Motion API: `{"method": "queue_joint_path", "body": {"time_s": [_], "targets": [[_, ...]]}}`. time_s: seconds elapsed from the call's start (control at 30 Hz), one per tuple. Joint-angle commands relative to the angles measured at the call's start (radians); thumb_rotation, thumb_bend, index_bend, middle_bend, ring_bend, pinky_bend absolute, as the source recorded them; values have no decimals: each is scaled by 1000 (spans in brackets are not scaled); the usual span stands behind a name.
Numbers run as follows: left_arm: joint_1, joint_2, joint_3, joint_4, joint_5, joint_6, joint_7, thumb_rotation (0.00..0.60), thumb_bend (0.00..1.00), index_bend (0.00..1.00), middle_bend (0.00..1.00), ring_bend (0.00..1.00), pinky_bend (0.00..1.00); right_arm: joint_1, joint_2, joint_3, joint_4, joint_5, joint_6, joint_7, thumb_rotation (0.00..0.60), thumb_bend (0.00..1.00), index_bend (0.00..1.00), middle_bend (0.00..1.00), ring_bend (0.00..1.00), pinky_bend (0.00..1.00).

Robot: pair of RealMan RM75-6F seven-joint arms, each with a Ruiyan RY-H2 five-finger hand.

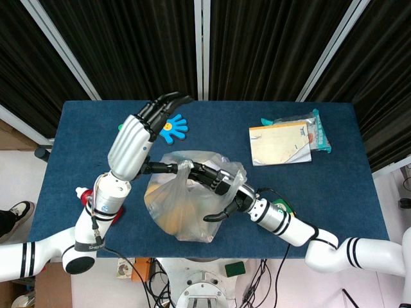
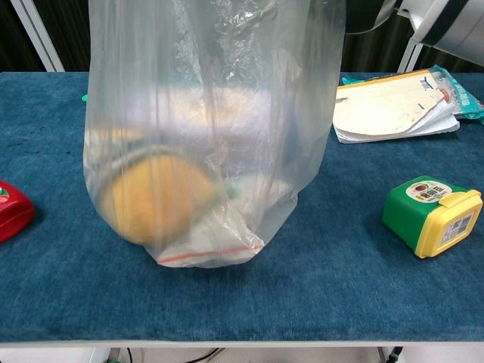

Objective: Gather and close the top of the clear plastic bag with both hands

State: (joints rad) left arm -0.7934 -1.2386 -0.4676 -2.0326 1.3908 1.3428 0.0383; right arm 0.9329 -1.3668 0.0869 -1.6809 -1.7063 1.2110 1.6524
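Note:
The clear plastic bag (image 1: 183,208) stands upright at the middle of the blue table, and in the chest view the bag (image 2: 204,113) fills the left half. It holds an orange round thing (image 2: 151,198) and a small zip pouch with a red line (image 2: 212,243). My left hand (image 1: 131,142) is at the bag's left top edge; its thumb pinches the rim while the other fingers point away towards the curtain. My right hand (image 1: 215,183) lies across the bag's top from the right, fingers stretched left to the same rim, thumb spread apart on the near side.
A blue hand-shaped toy (image 1: 173,127) lies behind the bag. A paper packet (image 1: 282,142) sits at the back right. A green and yellow box (image 2: 431,214) stands to the right of the bag. A red object (image 2: 11,210) lies at the left edge.

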Motion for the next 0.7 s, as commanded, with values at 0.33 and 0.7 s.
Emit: {"method": "queue_joint_path", "body": {"time_s": [0.33, 0.7], "targets": [[-8, 10, -7, -17, -22, -8, 25, 600, 12, 71, 167, 105, 221, 32, -15, 29, -24, 19, -37, -70, 600, 106, 147, 83, 0, 18], [-34, 8, -15, -47, -35, -22, 83, 600, 12, 71, 167, 105, 221, 58, -11, 59, -31, 56, -87, -90, 600, 106, 133, 78, 0, 14]]}}
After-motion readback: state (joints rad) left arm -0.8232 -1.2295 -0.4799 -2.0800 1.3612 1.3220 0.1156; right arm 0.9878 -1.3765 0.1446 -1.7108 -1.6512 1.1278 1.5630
